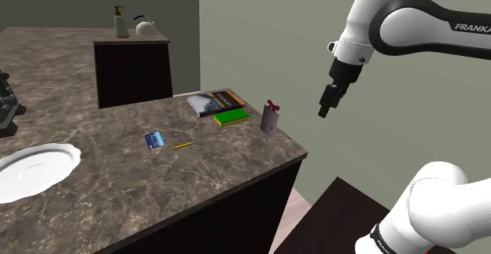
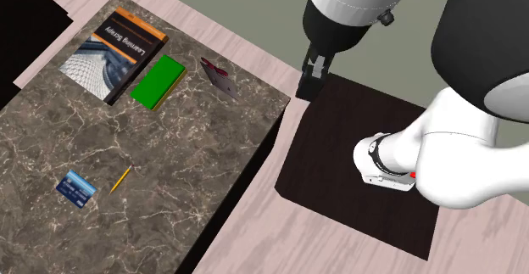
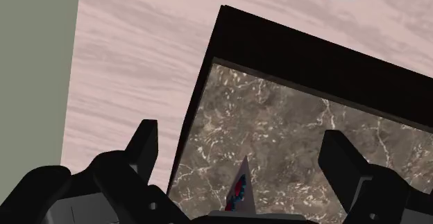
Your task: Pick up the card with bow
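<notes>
Card with bow [image 1: 271, 121] upright at counter [image 1: 197, 174] corner | arm [image 1: 409, 24] beyond counter edge, pointing down | fingers [image 3: 142, 146] apart

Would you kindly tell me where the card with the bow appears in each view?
Shoulder view: card stands near the counter's right corner, beside the green block.
Second exterior view: card upper middle, right of the green block.
Wrist view: card framed between the open gripper's fingers, unheld.
Shared landmark: that counter corner.
</notes>
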Robot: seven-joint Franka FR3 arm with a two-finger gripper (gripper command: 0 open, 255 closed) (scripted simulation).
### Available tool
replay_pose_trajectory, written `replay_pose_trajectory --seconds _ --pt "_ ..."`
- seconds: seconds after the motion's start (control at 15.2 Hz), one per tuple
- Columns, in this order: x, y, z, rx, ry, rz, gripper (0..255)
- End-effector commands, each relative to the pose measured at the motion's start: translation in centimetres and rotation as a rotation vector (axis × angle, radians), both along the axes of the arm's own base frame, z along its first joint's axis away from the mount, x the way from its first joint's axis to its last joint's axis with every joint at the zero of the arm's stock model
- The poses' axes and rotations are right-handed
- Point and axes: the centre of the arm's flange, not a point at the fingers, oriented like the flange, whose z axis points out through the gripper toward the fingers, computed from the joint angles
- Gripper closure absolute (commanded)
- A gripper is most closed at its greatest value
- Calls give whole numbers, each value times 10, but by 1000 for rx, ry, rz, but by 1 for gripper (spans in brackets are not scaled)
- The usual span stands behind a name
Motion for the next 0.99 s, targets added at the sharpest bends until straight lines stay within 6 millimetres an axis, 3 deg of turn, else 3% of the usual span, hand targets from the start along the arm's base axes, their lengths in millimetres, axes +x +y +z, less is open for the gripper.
replay_pose_trajectory --seconds 0.0,0.4,0.86,0.92 --pt "0 0 0 0 0 0 0" --pt "18 38 -56 -21 -228 -206 0" --pt "64 74 -113 -46 -495 -447 0" --pt "64 74 -114 -46 -497 -449 0"
